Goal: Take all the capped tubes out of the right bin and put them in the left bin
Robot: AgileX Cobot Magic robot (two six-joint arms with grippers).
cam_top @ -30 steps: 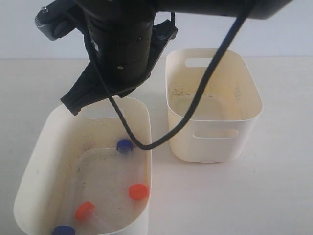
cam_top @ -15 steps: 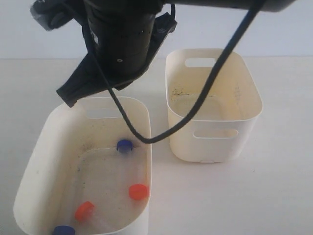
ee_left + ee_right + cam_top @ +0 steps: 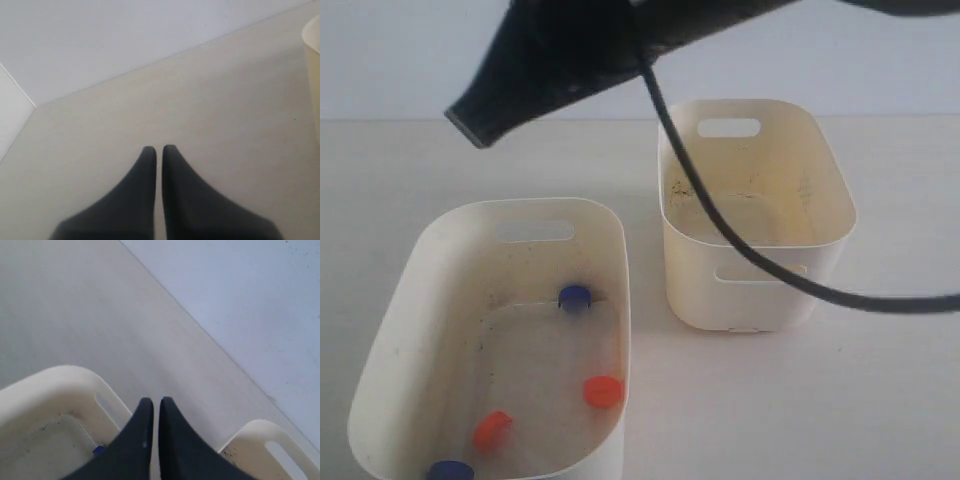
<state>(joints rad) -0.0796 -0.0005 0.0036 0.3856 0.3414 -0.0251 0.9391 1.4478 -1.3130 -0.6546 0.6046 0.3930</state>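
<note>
Right gripper (image 3: 472,126), jaws pressed together & empty, hangs upper left in the ext. view; all four capped tubes (image 3: 603,391) lie below it, toward frame bottom, on the left bin (image 3: 535,262) floor; clear bodies too faint to give their long axis. Right bin (image 3: 695,295) shows no tube; we judge nothing's left to fetch. Left gripper (image 3: 159,148) likewise pressed together, empty, over bare table (image 3: 225,100).

The pale table (image 3: 880,400) bears the left bin (image 3: 420,300) and right bin (image 3: 700,290).
</note>
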